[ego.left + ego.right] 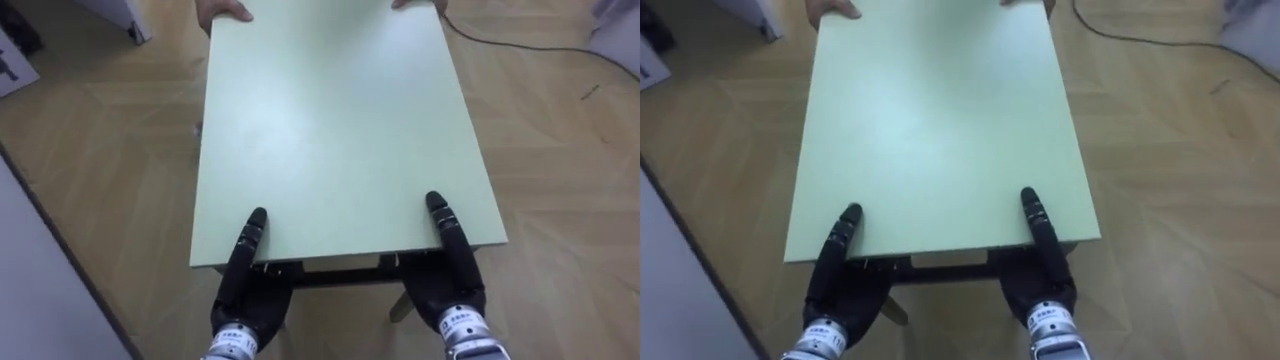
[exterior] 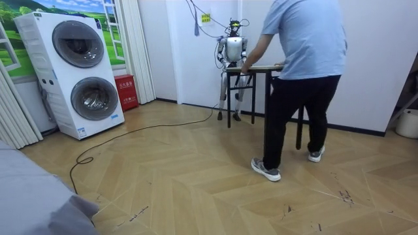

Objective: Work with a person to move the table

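At the near edge of the pale green rectangular table [image 1: 330, 120], the left robot hand [image 1: 250, 295] and the right robot hand [image 1: 450, 290] each clamp it, thumb on top, fingers tucked underneath. Beyond both, a person's hands [image 1: 222, 10] hold the far edge.

Table [image 1: 330, 120] top looking smooth, matt; floor [image 1: 560, 150] showing wood parquet w/ slight sheen; left hand [image 1: 248, 285] & right hand [image 1: 452, 275] looking black plastic.
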### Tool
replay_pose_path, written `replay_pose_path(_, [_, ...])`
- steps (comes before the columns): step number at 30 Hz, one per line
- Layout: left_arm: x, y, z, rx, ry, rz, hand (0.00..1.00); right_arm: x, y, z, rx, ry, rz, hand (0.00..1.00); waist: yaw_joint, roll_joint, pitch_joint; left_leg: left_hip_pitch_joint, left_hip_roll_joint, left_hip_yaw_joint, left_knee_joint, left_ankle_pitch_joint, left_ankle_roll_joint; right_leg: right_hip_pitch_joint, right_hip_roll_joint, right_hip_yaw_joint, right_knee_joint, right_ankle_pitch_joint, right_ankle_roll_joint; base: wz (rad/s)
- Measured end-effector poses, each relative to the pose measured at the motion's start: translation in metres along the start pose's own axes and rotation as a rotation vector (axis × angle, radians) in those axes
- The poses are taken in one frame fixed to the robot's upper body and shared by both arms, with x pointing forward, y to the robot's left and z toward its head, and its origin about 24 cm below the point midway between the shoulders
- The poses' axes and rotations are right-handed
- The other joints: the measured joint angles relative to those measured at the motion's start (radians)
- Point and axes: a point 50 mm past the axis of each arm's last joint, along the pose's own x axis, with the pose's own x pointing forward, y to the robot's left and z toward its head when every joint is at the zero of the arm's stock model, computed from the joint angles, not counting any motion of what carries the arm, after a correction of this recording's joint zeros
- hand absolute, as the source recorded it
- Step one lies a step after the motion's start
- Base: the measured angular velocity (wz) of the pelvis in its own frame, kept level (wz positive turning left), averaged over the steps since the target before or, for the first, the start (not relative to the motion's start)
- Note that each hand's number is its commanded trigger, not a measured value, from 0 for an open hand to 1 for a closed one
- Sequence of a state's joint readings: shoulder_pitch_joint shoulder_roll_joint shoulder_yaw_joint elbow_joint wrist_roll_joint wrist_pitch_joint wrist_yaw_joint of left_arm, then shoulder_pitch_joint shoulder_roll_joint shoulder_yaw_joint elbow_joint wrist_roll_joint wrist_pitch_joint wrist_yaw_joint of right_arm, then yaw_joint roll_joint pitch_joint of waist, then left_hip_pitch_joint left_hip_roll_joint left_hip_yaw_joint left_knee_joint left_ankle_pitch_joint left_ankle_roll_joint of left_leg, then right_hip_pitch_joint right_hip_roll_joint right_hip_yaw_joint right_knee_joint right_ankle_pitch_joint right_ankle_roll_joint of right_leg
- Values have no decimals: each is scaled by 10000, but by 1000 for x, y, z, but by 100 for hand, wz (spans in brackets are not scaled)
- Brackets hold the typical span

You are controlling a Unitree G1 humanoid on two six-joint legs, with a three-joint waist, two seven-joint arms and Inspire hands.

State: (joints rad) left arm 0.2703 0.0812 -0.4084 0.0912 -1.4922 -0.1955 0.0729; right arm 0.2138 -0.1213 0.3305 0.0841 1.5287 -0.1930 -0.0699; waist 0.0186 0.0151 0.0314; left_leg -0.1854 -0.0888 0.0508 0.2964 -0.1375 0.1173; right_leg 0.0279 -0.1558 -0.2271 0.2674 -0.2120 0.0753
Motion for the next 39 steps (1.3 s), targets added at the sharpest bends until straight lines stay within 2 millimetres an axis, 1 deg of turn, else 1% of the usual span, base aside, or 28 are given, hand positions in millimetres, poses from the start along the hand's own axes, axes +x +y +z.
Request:
replay_pose_path(1, [0,0,1,-9,-42,4,100,0,0,0,0,4,-4,100,155,-24,-3,-3,-42,-73,3,14,-9,123,31,119,-195,2,4,16])
replay_pose_path(3, [0,0,2,26,-29,13,100,0,0,0,1,23,-22,100,204,-33,3,-37,-116,-329,43,47,-32,303,80,160,-352,3,8,44])
replay_pose_path(6, [0,-1,4,58,-60,-62,100,0,0,-1,44,48,9,100,459,-43,1,-125,-119,-702,85,105,-122,330,225,320,-280,4,8,40])
replay_pose_path(11, [-1,0,5,73,-106,-30,100,0,0,-3,108,59,-30,100,576,-41,1,-150,-198,-1519,87,242,-318,566,457,365,-268,2,-2,45])
replay_pose_path(12, [-1,0,6,113,-109,-20,100,-1,-2,-4,159,87,-85,100,570,-27,8,-152,-211,-1901,92,306,-404,541,566,402,-129,-68,-131,67])
replay_pose_path(13, [-1,0,6,163,-78,-47,100,-2,-2,-6,234,129,-107,100,529,-1,3,-235,-199,-2355,90,388,-523,317,929,756,-253,-277,-471,70])
replay_pose_path(14, [-1,-1,7,167,-90,-82,100,-2,-1,-7,265,157,-62,100,497,2,-1,-333,-219,-2587,82,463,-602,112,1159,921,-538,-296,-650,91])
replay_pose_path(15, [0,-3,7,166,-106,-161,100,-1,1,-7,253,122,38,100,339,54,-5,-540,-352,-2939,-2,703,-717,-301,1516,983,-953,94,-1122,132])
replay_pose_path(16, [1,-4,8,168,-58,-159,100,-1,1,-4,220,5,51,100,21,98,-93,-666,-341,-2297,-456,1180,-761,-321,1313,212,-887,146,-1221,137])
replay_pose_path(17, [2,-5,7,133,-59,-209,100,1,3,-3,265,-11,110,100,-163,124,-83,-693,-153,-1335,-664,1306,-770,-386,1249,-177,-927,185,-1287,130])
replay_pose_path(18, [3,-6,7,104,-85,-221,100,2,4,-4,295,43,124,100,-280,143,-81,-793,413,773,-95,846,-729,-391,1218,-946,-982,228,-1364,82])
replay_pose_path(19, [2,-5,9,115,-98,-184,100,2,4,-5,337,102,113,100,-260,140,-80,-705,1034,2017,763,146,-748,-295,1227,-1772,-951,238,-1382,76])
replay_pose_path(20, [2,-4,10,113,-84,-168,100,2,4,-6,340,119,114,100,-285,151,-75,-625,1324,2348,1124,-122,-790,-233,1238,-2094,-971,235,-1388,78])
replay_pose_path(21, [3,-5,10,102,-20,-168,100,2,4,-5,344,104,112,100,-452,225,-53,-468,1846,2670,1637,-517,-1029,-139,1261,-2610,-965,217,-1408,100])
replay_pose_path(22, [3,-5,10,100,28,-167,100,2,4,-4,356,97,103,100,-667,304,-24,-231,2253,2792,1691,-706,-1241,-81,1269,-3021,-930,213,-1402,104])
replay_pose_path(23, [3,-5,10,98,50,-165,100,2,4,-4,350,108,109,100,-724,343,-6,-121,2387,2826,1638,-769,-1329,-83,1260,-3146,-901,206,-1389,85])
replay_pose_path(24, [3,-5,10,66,80,-170,100,3,4,-3,323,101,138,100,-764,403,18,34,2400,2799,1252,-808,-1395,-115,1212,-3285,-811,177,-1338,71])
replay_pose_path(26, [4,-5,10,95,80,-184,100,3,4,-3,345,109,140,100,-912,381,10,222,2058,2742,514,-782,-1283,-102,1055,-3222,-721,55,-1128,79])
replay_pose_path(28, [5,-6,8,65,107,-211,100,3,5,0,357,90,138,100,-962,361,13,349,1606,2467,161,-593,-1042,-131,713,-2840,-413,-104,-858,60])
replay_pose_path(31, [6,-7,7,109,83,-224,100,2,4,0,419,101,77,100,-705,376,4,602,1263,2266,-290,-483,-870,-262,458,-2665,136,-192,-692,23])
replay_pose_path(32, [6,-7,7,139,76,-229,100,2,3,0,446,105,57,100,-654,378,5,646,1239,2129,-345,-461,-842,-412,369,-2670,499,-217,-648,9])
replay_pose_path(33, [5,-6,5,215,125,-198,100,1,1,0,446,105,-25,100,-562,414,9,743,1259,1403,-404,-442,-846,-883,345,-2287,1108,-367,-451,-17])
replay_pose_path(34, [5,-6,7,208,20,-175,100,1,1,-3,493,173,-10,100,-281,429,14,735,1285,527,-414,-413,-898,-1397,536,-1652,610,-331,-539,-29])
replay_pose_path(35, [5,-5,8,176,-46,-141,100,1,2,-3,460,252,16,100,-210,434,17,730,1283,243,-427,-405,-918,-1696,560,-1567,219,-143,-662,-23])
replay_pose_path(36, [4,-4,9,139,-81,-91,100,1,1,-4,420,274,-5,100,-185,431,4,741,1207,-66,-429,-437,-971,-2111,480,-1512,-305,890,-802,27])
replay_pose_path(37, [4,-1,7,165,19,30,100,-2,-2,-4,503,196,-150,100,-274,504,-51,865,1194,36,-534,-491,-1090,-2194,232,-1899,133,1335,-917,41])
replay_pose_path(38, [4,-1,6,194,58,37,100,-2,-3,-2,520,176,-190,100,-284,504,-50,966,1230,336,-664,-447,-1156,-2185,212,-1967,257,1325,-920,40])
replay_pose_path(39, [4,0,4,232,87,52,100,-3,-4,-1,494,172,-206,100,-321,503,-49,1051,1310,989,-889,-378,-1177,-2131,208,-1988,319,1318,-909,31])
